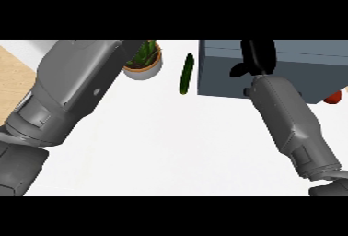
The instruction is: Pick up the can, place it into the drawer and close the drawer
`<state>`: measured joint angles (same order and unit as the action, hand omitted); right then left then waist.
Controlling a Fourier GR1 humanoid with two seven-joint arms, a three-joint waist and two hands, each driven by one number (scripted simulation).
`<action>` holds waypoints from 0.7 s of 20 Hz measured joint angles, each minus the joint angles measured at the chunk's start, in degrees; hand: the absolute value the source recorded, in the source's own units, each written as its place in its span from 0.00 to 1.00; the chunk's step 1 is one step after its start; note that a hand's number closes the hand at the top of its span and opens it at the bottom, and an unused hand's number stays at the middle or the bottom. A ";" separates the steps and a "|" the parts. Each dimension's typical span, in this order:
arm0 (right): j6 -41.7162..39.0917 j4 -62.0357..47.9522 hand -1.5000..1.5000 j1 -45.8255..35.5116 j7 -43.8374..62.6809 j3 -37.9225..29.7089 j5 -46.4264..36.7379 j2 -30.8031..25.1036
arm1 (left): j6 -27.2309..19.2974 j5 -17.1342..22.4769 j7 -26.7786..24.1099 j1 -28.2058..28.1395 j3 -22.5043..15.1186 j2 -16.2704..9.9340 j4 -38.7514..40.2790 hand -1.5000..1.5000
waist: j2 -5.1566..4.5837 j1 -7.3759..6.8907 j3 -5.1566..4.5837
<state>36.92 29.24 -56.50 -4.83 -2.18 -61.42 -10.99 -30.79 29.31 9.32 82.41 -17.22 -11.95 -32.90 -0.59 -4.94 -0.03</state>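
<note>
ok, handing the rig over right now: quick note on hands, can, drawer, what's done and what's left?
Right hand: black, stretched over the blue-grey drawer unit; fingers straight, nothing visibly held.
Left hand: out of view; only the grey left forearm shows, raised at the view's left.
Can: not visible anywhere, so can't confirm it is in the drawer.
Drawer: open or shut can't be told from here.
Left: verify the can, then the closing.
Nearby: dark green cucumber, potted plant.

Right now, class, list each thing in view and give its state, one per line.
Drawer unit: grey, drawer front appears shut.
Right hand: on the drawer unit, fingers straight.
Cucumber: lying on the counter beside the unit.
Potted plant: upright.
Left hand: out of view.
Can: not visible.
</note>
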 measured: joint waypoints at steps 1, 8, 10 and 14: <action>0.00 -1.30 0.00 -1.04 -0.10 -0.24 -0.16 -0.21 | 0.14 -0.21 0.35 -0.66 -0.26 -0.41 -0.88 0.00 | -0.07 -0.11 0.03; -0.48 -8.12 0.00 -6.34 -0.90 -1.77 -0.67 -1.25 | 0.45 -0.65 1.97 -5.15 -0.88 -2.49 -6.90 0.00 | -0.70 -0.72 0.33; -0.88 -9.38 0.00 -7.44 -1.37 -2.31 -0.48 -1.26 | 0.96 -0.67 1.70 -6.89 -0.96 -2.94 -8.22 0.00 | -0.93 -0.65 0.38; -1.96 -10.07 0.00 -8.42 -4.65 -4.41 1.69 -1.16 | 1.44 -0.55 2.72 -8.97 -1.02 -4.38 -11.38 0.00 | -0.85 -0.70 0.49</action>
<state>34.97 19.17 -64.92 -9.48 -6.59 -59.73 -12.14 -29.36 28.76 12.03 73.44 -18.24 -16.33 -44.27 -1.44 -5.64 0.47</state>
